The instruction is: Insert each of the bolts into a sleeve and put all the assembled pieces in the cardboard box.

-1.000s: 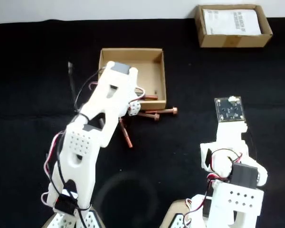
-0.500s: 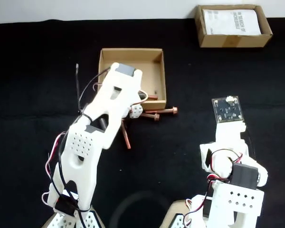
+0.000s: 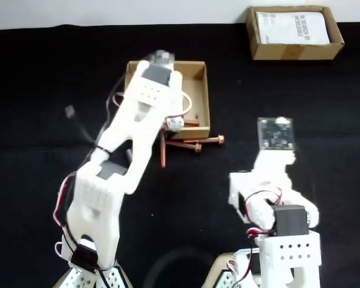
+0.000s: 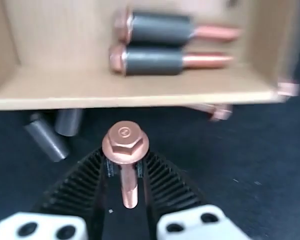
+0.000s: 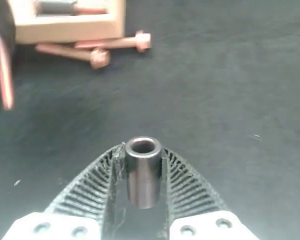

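Gripping a copper bolt (image 4: pixel 125 143), your left gripper (image 4: pixel 125 156) has its jaws drawn in to a narrow gap on the shank just under the hex head. The head faces the wrist camera and the shank runs back between the ribbed pads.

From the high view, that arm stretches from 7 o'clock on the black tabletop (image 3: pixel 300 102) up toward 12. The bolt hangs roughly upright just off the 6 o'clock wall of the cardboard box (image 3: pixel 200 90).

Box contents: two assembled pieces (image 4: pixel 157 28), each a bolt pushed through a dark sleeve. They lie side by side and parallel on the box floor, close together.

Outside the box: two loose bolts (image 3: pixel 203 140) lie on the tabletop at its 5 o'clock corner, just beside each other, heads toward 3 o'clock. Two loose sleeves (image 4: pixel 44 141) rest on the tabletop just outside the wall nearest the held bolt. They are blurred, so you cannot tell from this whether they touch one another.

Your right arm stands at 5 o'clock on the tabletop, well apart from the box. The right gripper (image 5: pixel 143 149) has its jaws pinched on a dark sleeve (image 5: pixel 143 175), one jaw on each side of the barrel. The sleeve's open bore faces the wrist camera.

Also noted: a second box (image 3: pixel 294 51) at 1 o'clock near the far edge, with a printed sheet (image 3: pixel 291 27) lying in it.
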`<act>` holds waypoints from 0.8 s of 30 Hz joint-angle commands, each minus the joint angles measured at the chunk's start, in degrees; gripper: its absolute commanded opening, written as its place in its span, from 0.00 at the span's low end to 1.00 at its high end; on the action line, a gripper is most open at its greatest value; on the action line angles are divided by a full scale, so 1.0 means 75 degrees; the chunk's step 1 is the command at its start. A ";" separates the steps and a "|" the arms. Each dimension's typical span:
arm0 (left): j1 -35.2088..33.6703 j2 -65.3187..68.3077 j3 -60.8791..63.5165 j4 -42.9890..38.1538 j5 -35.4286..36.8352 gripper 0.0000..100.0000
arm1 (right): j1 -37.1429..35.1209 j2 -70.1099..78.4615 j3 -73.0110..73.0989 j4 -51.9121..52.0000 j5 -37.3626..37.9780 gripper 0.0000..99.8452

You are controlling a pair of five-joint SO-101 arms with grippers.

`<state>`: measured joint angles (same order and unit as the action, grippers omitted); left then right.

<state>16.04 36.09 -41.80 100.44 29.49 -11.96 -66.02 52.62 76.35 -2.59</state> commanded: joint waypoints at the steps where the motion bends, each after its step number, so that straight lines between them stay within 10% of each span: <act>1: 0.0123 -0.1635 -0.0158 0.0094 -0.0504 0.01 | -0.0580 -0.0381 -0.0076 0.0029 -0.0082 0.01; 24: 0.0064 -0.8762 0.5199 -0.0176 -0.1606 0.01 | -0.2303 -0.5199 0.4695 -0.4202 -0.0070 0.01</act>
<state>16.04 -26.86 -5.67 100.88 17.89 -28.92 -103.82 84.97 52.09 -2.68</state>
